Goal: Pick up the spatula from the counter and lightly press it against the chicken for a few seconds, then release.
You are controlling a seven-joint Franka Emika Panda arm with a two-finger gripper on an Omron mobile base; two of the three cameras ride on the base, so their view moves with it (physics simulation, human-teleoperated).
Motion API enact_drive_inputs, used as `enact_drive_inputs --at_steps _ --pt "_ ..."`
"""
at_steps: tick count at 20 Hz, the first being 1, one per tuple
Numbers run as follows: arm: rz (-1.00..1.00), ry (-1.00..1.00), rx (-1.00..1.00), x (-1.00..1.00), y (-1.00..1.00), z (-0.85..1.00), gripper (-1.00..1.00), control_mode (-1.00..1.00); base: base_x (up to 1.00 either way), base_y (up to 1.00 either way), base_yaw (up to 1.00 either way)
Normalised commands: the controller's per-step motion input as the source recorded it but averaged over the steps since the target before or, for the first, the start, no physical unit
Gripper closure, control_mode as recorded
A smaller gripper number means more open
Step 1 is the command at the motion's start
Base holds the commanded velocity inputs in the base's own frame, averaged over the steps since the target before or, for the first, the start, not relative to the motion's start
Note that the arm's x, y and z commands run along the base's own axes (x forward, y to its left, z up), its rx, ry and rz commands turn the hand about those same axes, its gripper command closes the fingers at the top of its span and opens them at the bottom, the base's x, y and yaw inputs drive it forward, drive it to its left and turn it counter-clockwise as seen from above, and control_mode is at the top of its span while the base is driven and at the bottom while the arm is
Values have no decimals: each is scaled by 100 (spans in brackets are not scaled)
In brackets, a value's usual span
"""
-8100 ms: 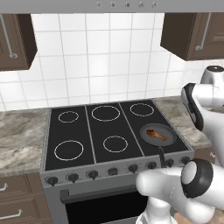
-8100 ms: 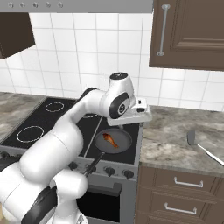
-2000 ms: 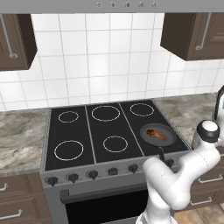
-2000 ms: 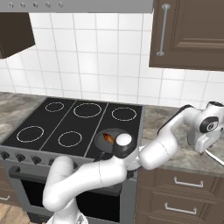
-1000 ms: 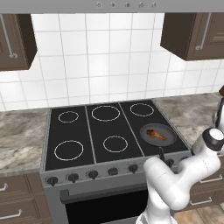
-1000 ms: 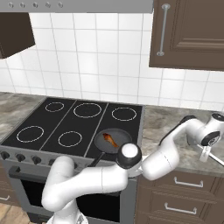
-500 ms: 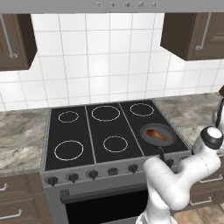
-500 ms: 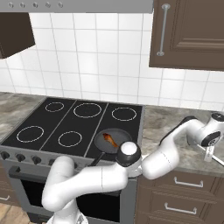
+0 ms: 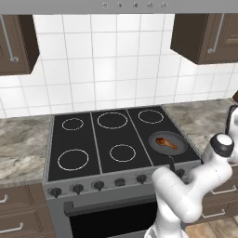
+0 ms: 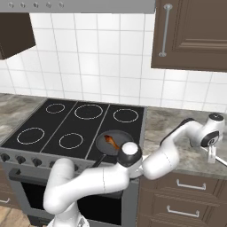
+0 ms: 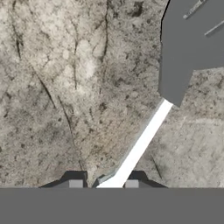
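Note:
The spatula (image 11: 175,65) lies on the marble counter, with its grey blade toward the top right of the hand view. Its white handle runs down between my fingertips. My gripper (image 11: 103,183) is low over the counter and has closed in on the handle partway along, one dark pad (image 11: 75,182) on each side. In the right base view my gripper (image 10: 212,153) points down at the counter right of the stove, with a thin stretch of the spatula handle (image 10: 220,160) beside it. The chicken (image 10: 111,142) (image 9: 166,142) lies in a dark pan (image 10: 101,141) on the front right burner.
The black stove (image 9: 93,144) has several burners, and a row of knobs (image 9: 97,185) along its front. The pan's handle (image 10: 98,160) sticks out toward the stove's front edge. Marble counter (image 10: 177,137) extends right of the stove, under a wall cabinet (image 10: 190,35). My own arm arches between the pan and the spatula.
My jaws have gone from wide open to closed in on the spatula handle. The arm and the spatula have hardly moved.

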Motion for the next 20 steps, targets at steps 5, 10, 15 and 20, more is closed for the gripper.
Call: enact_drive_inputs --at_steps 5,10,15,20 --pt "11 21 5 22 -41 0 100 -100 0 0 0" --pt "19 9 14 -17 -30 16 100 -100 0 0 0" --pt "27 15 20 -44 0 41 100 -100 0 0 0" --pt "32 13 14 -28 47 29 100 -100 0 0 0"
